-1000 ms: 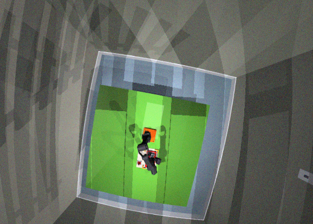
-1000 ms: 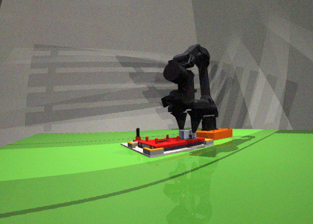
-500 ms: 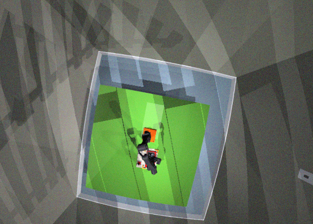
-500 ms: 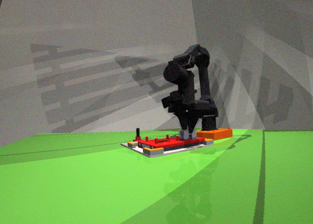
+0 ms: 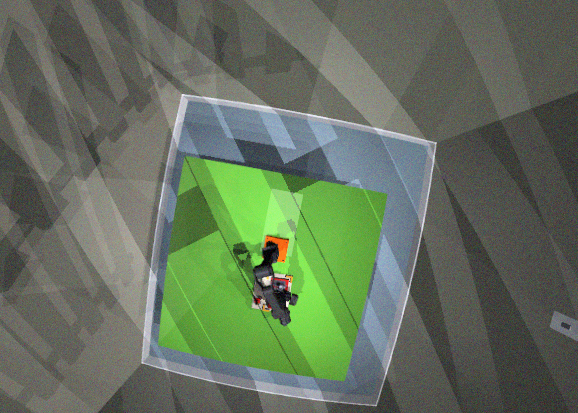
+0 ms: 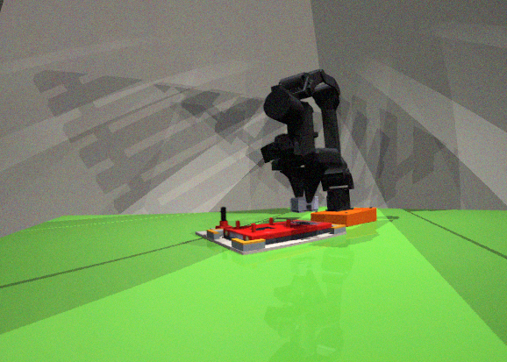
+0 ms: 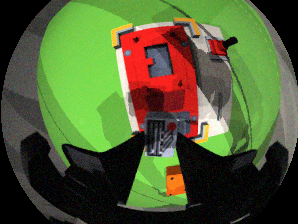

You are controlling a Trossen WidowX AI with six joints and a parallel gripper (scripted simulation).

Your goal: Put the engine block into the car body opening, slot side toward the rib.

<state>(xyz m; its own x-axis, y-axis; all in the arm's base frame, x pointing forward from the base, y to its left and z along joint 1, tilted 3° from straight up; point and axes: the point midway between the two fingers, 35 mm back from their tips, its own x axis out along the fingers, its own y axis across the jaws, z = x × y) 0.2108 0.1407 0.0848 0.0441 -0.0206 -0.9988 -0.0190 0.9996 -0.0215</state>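
My gripper point(image 6: 304, 199) point(image 7: 160, 135) is shut on the grey engine block point(image 6: 299, 205) point(image 7: 160, 142). It holds the block in the air, clear above the near end of the red car body point(image 6: 272, 231) point(image 7: 140, 80) in the wrist view. The block's slotted face, with dark and light bars, shows between the fingers. The opening point(image 7: 162, 62) is a rectangular grey hole farther up the body, with a small red rib on its left edge. The block is well away from the opening. In the top view the arm hides the gripper and block.
The body lies on a white board point(image 6: 285, 245) point(image 7: 226, 90) between grey and yellow corner brackets. A small red part point(image 6: 223, 223) point(image 7: 217, 47) with an upright black knob stands on the board beside it. The orange arm base point(image 5: 283, 255) point(image 6: 346, 217) point(image 7: 175, 186) is behind. Short red pegs stand on the body.
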